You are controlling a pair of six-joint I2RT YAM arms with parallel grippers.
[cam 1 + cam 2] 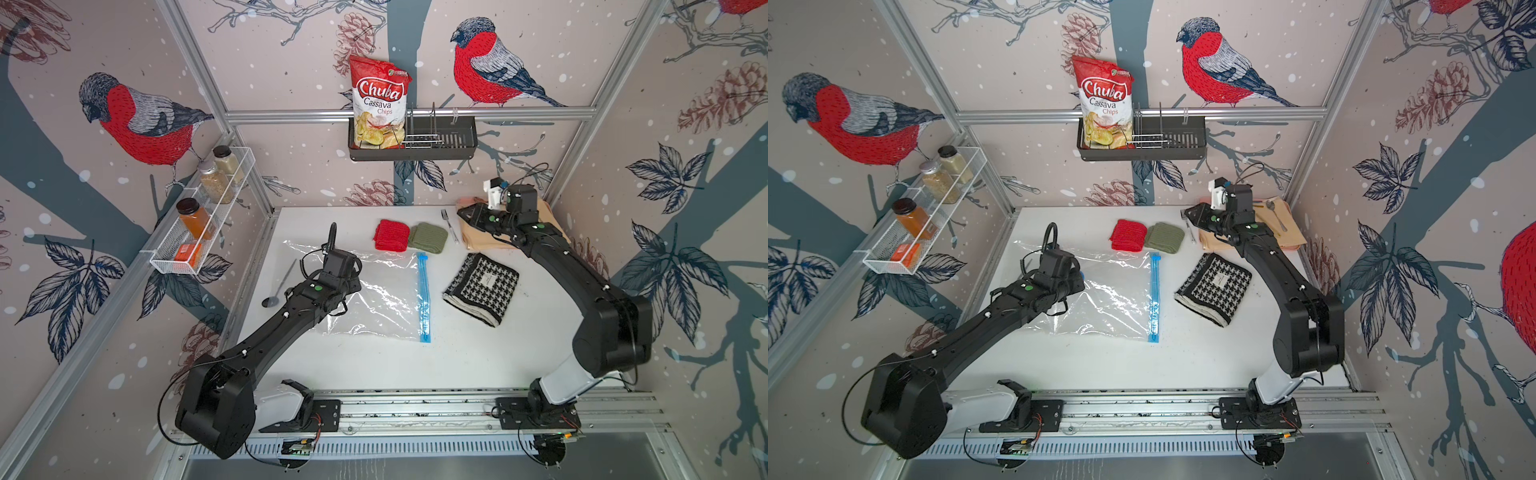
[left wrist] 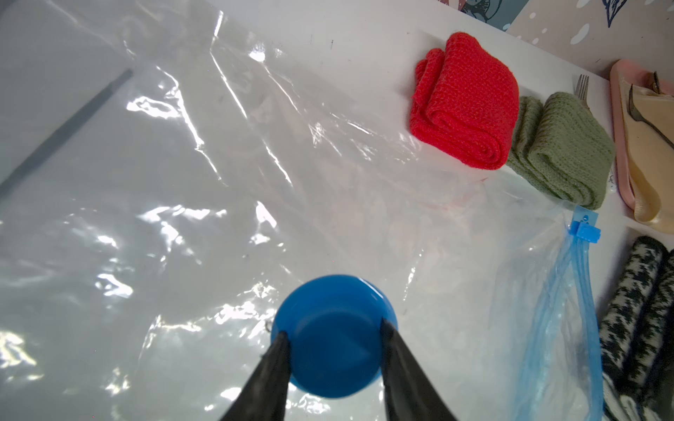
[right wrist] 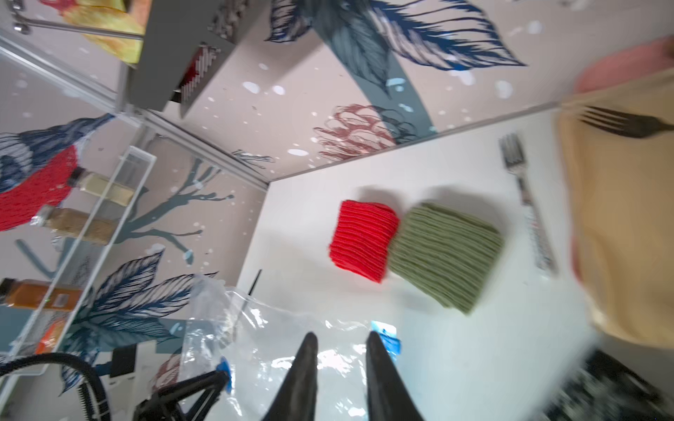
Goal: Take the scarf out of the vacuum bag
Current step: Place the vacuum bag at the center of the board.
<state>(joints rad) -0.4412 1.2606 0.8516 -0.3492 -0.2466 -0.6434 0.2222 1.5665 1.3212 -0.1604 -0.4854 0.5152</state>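
Your black-and-white houndstooth woven scarf (image 1: 482, 289) lies folded flat on the white counter (image 1: 457, 357). It is outside the large clear plastic vacuum bag (image 1: 386, 291), just past the bag's light-blue zip strip (image 1: 423, 295) on the side toward the right edge. Judged from that, the removal itself looks done.

The bag is partly lifted at your left claw and apparently empty at mid-counter, its mouth facing the scarf. Your left claw (image 2: 333, 328) straddles the round blue valve cap (image 2: 328, 302), one finger at each side of it. That is probably there to hold the slippery film while cloth slides out. You cannot tell from the wrist view whether the fingers pinch the cap or only flank it.

Your right claw (image 3: 341, 334) hangs raised near the far right corner, fingers parted with nothing between them, well clear of the scarf.

Room is tight along the far edge. A folded red knit piece (image 1: 390, 235) touches an olive-green knit piece (image 1: 428, 237), with a steel fork (image 1: 449, 224) beside them and a beige cloth (image 1: 478, 241) in the corner. The near edge of the counter is bare, the safest way to pull either arm back.
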